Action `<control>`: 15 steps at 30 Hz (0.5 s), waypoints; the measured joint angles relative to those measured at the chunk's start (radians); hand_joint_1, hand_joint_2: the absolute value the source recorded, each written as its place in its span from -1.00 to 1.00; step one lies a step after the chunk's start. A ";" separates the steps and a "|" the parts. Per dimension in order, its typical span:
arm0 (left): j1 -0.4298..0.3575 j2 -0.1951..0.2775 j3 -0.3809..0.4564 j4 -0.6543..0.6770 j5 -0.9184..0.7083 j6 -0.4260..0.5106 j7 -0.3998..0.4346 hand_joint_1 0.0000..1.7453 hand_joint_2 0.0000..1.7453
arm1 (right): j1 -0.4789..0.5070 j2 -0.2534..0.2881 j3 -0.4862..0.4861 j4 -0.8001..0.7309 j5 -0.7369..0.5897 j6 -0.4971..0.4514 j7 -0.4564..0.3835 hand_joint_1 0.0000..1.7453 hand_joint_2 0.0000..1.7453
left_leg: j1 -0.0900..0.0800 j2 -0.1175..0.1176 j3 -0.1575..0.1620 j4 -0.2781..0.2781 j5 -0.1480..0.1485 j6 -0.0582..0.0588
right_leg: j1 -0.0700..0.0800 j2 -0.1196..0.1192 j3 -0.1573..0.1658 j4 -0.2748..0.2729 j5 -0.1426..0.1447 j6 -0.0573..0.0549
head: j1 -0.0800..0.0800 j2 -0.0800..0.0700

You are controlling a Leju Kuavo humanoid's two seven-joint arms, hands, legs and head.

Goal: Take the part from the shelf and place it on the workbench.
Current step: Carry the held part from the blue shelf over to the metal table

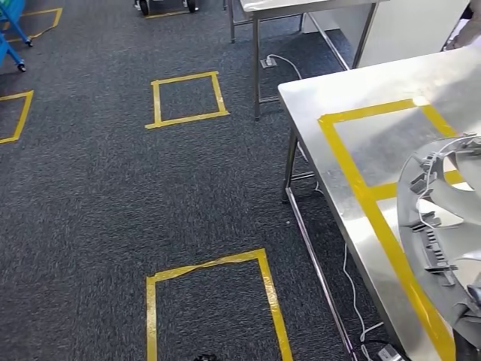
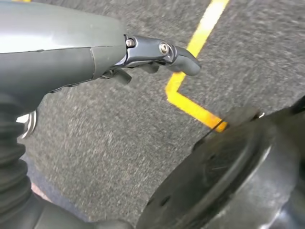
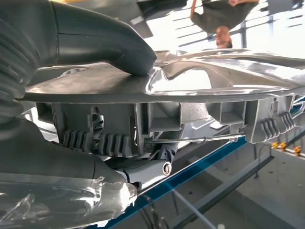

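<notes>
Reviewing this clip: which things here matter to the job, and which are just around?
Job:
- grey plastic part, gripped by the right hand
- steel workbench with yellow tape outline

Just around:
- yellow floor squares
- second table
- white cable
- left hand, holding nothing

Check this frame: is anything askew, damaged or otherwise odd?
Only small things. The tape square on the carpet has a crooked, creased top strip. The part, gripped by the right hand, is tilted above the workbench, not yet set down. No damage visible.
</notes>
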 joint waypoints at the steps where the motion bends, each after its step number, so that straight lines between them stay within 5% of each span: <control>1: 0.000 0.000 0.000 0.000 0.000 0.000 0.000 -1.00 1.00 | 0.000 0.000 0.000 0.000 0.000 0.000 0.001 1.00 1.00 | -0.003 -0.008 0.009 -0.056 0.057 0.007 | 0.001 0.011 0.019 -0.001 -0.012 0.000 | 0.000 0.000; 3: 0.002 0.000 0.000 0.001 0.000 0.000 0.000 -1.00 1.00 | -0.002 0.000 0.000 0.001 0.001 0.000 0.002 1.00 1.00 | -0.007 -0.045 0.053 -0.198 0.149 0.019 | 0.002 0.032 0.046 -0.001 -0.039 0.002 | 0.000 0.000; 4: 0.002 0.000 0.000 0.001 0.000 0.000 0.000 -1.00 1.00 | -0.003 0.001 -0.001 0.001 0.000 0.000 0.003 1.00 1.00 | -0.008 -0.059 0.074 -0.250 0.160 0.020 | 0.003 0.043 0.055 -0.004 -0.052 0.005 | 0.000 0.000; 7: -0.003 -0.002 0.000 0.002 0.000 0.000 0.000 -1.00 1.00 | -0.003 0.001 -0.002 0.002 0.000 0.000 0.008 1.00 1.00 | -0.009 -0.054 0.119 -0.310 0.123 0.020 | 0.003 0.061 0.092 -0.015 -0.067 0.019 | 0.000 0.000; 9: -0.002 -0.005 0.000 0.002 0.000 0.000 -0.001 -1.00 1.00 | -0.004 0.001 -0.002 0.004 0.000 0.000 0.010 1.00 1.00 | -0.008 -0.040 0.153 -0.317 0.106 0.027 | 0.006 0.026 0.095 0.015 -0.077 0.029 | 0.004 0.000; 11: 0.001 -0.006 0.000 0.002 -0.001 -0.001 -0.002 -1.00 1.00 | -0.007 0.001 -0.002 0.007 -0.002 0.000 0.013 1.00 1.00 | -0.007 -0.025 0.187 -0.317 0.085 0.032 | 0.008 -0.026 0.026 0.137 -0.100 0.038 | 0.007 0.000; 13: 0.002 -0.007 0.000 0.002 -0.002 -0.002 -0.002 -1.00 1.00 | -0.009 0.001 -0.002 0.011 -0.007 0.000 0.018 1.00 1.00 | -0.006 -0.008 0.219 -0.317 0.057 0.033 | 0.007 -0.047 -0.071 0.254 -0.156 0.046 | 0.007 0.000; 15: 0.004 -0.007 0.000 0.002 -0.004 -0.003 -0.002 -1.00 1.00 | -0.009 0.001 -0.002 0.015 -0.014 0.000 0.026 1.00 1.00 | -0.002 0.004 0.263 -0.317 0.023 0.030 | 0.004 -0.052 -0.118 0.259 -0.197 0.051 | 0.007 0.000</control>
